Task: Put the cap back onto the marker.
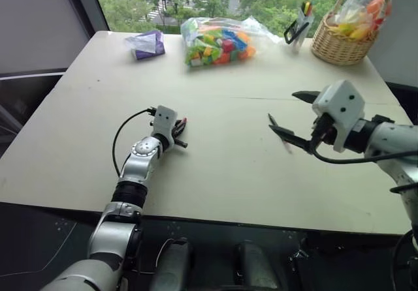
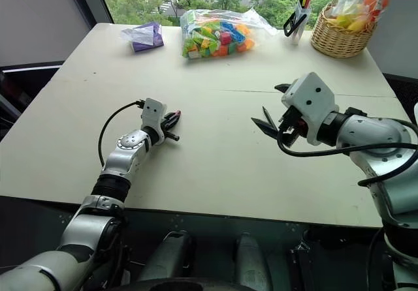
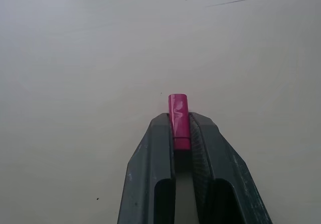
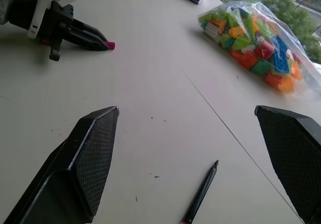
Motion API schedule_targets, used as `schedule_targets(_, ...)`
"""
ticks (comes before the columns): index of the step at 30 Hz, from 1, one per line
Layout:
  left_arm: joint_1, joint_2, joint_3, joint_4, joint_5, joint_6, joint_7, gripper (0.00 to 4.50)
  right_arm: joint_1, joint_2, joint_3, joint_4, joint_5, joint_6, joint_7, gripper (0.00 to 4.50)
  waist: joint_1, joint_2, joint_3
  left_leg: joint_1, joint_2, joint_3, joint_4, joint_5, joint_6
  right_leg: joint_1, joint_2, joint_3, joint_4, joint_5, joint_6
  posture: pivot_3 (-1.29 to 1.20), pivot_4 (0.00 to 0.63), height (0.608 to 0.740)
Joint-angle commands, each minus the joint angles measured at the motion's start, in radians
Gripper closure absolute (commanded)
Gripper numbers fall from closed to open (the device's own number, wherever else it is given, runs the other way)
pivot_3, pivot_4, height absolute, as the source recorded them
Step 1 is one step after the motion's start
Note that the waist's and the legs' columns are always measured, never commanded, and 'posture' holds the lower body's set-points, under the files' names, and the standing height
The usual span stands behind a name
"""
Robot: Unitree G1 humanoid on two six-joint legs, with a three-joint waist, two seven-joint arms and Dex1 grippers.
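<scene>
My left gripper (image 3: 181, 128) is shut on the cap (image 3: 179, 114), a small red cylinder whose front end sticks out past the fingertips. It rests low over the table's left middle (image 1: 179, 128). The right wrist view shows the same gripper with the cap (image 4: 109, 45) at its tip. The marker (image 4: 200, 193), a thin black stick with a reddish tip, lies flat on the table just below and ahead of my right gripper (image 4: 186, 111). That gripper (image 1: 282, 111) hangs open above the table's right side, with nothing between its fingers.
At the back of the beige table (image 1: 222, 167) lie a clear bag of coloured blocks (image 1: 219, 43) and a purple packet (image 1: 147, 44). A wicker basket (image 1: 341, 43) and a pen holder with scissors (image 1: 298, 22) stand at the back right.
</scene>
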Motion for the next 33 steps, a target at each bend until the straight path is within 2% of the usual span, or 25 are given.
schedule_targets(1,0.018,-0.012,-0.021,0.037,0.01,0.024,0.003,4.42,-0.007,-0.009,-0.043,-0.032,-0.001,-0.016,-0.006,0.0,0.0,0.0,0.0,0.0,0.0,0.0,0.0,0.0,0.0,0.0,0.0,0.0,0.0,0.0,0.0,0.0,0.15,0.74)
schedule_targets(5,0.037,-0.008,-0.022,-0.006,0.004,0.033,-0.01,4.42,-0.003,-0.005,-0.038,-0.026,-0.004,-0.021,-0.006,0.0,-0.001,0.0,0.0,0.0,0.0,0.0,0.0,0.0,0.0,0.0,0.0,0.0,0.0,0.0,0.0,0.0,0.15,0.74)
schedule_targets(10,0.068,0.033,-0.023,-0.142,-0.044,0.085,-0.115,4.42,0.025,0.039,-0.035,0.02,0.0,-0.038,-0.017,0.0,-0.002,-0.001,0.0,-0.005,0.0,0.0,-0.001,0.0,0.0,-0.006,0.0,0.0,0.0,0.0,0.0,0.0,0.15,0.74)
schedule_targets(15,0.101,0.138,-0.016,-0.357,-0.164,0.191,-0.33,4.42,0.05,0.115,-0.006,0.15,-0.037,-0.123,-0.028,0.0,-0.006,-0.001,0.002,-0.007,0.0,0.0,-0.003,0.0,0.001,-0.008,0.0,0.001,-0.001,0.0,0.0,0.0,0.15,0.74)
schedule_targets(19,0.082,0.225,0.0,-0.434,-0.217,0.26,-0.409,4.42,0.026,0.194,0.025,0.281,-0.076,-0.192,-0.055,0.0,-0.016,-0.001,0.002,-0.007,0.001,0.0,-0.004,0.0,0.001,-0.009,0.001,0.0,-0.001,0.0,0.0,0.0,0.15,0.74)
schedule_targets(22,0.056,0.276,-0.001,-0.444,-0.22,0.268,-0.433,4.42,0.0,0.234,0.045,0.366,-0.121,-0.22,-0.093,0.0,-0.028,-0.001,0.002,-0.007,0.0,0.0,-0.004,0.0,0.001,-0.009,0.0,0.001,-0.001,0.0,0.0,0.0,0.15,0.74)
schedule_targets(25,0.021,0.319,0.015,-0.446,-0.233,0.28,-0.45,4.42,-0.063,0.299,0.083,0.456,-0.191,-0.185,-0.206,0.0,-0.036,-0.001,0.003,-0.007,0.0,0.0,-0.004,0.0,0.001,-0.009,0.0,0.001,-0.001,0.0,0.0,0.0,0.15,0.74)
schedule_targets(33,0.013,0.352,0.008,-0.455,-0.238,0.287,-0.473,4.42,-0.182,0.485,0.084,0.597,-0.236,-0.133,-0.376,0.0,-0.053,-0.001,0.003,-0.006,0.0,0.0,-0.01,0.0,0.0,-0.013,0.001,0.003,0.001,0.0,-0.001,0.0,0.15,0.74)
